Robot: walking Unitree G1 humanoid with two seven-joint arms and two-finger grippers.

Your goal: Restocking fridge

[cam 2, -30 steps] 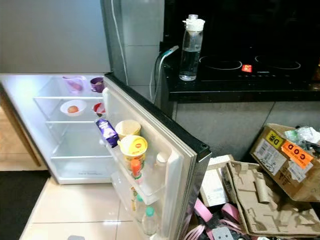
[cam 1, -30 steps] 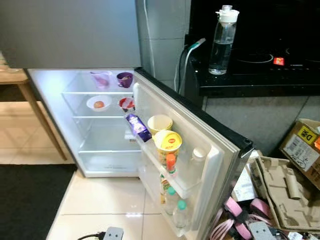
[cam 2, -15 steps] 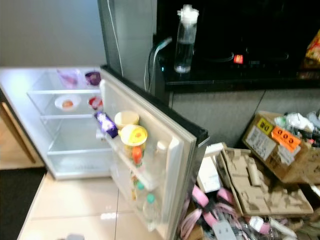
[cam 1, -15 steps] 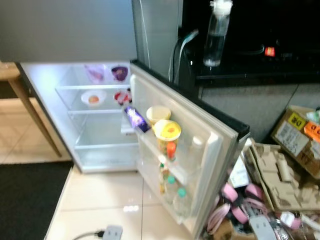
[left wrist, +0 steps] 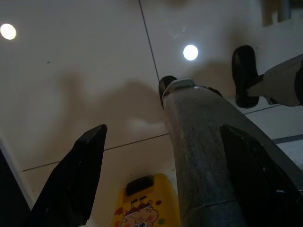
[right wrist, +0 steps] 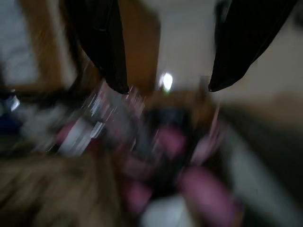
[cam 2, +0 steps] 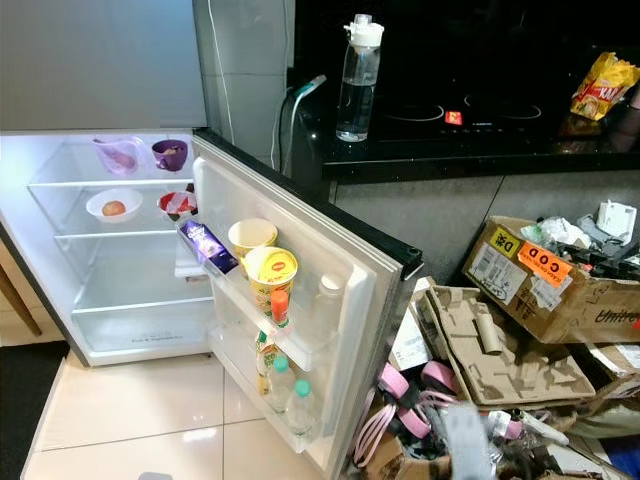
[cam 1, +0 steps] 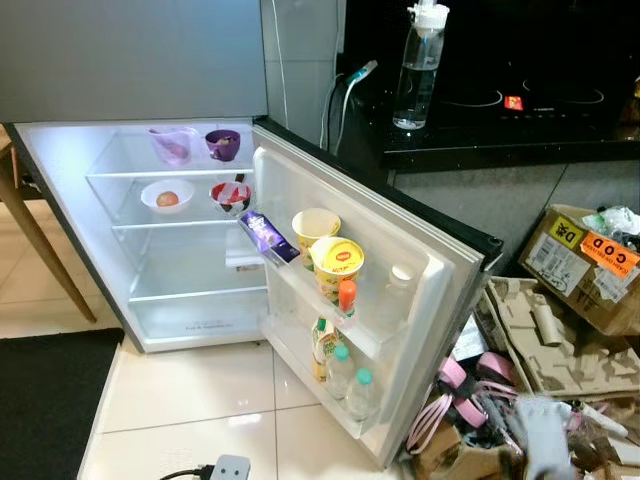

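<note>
The left gripper [left wrist: 158,175] hangs spread and empty over floor tiles; the right gripper [right wrist: 168,71], blurred, is parted above pink clutter [cam 2: 405,400]. Beyond, the fridge [cam 1: 190,250] stands open, its door [cam 1: 400,300] shelves holding cups and bottles. A water bottle [cam 1: 417,65] stands near the counter's [cam 1: 480,150] front edge.

Small fridge [cam 1: 190,300], door [cam 1: 400,290] open, shelves stocked

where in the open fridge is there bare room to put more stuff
Free: the lower glass shelf and the fridge floor, both under the shelf with the white bowl. Crowded: the door racks, packed with the yellow cup and bottles. Top shelf holds two purple cups.
</note>
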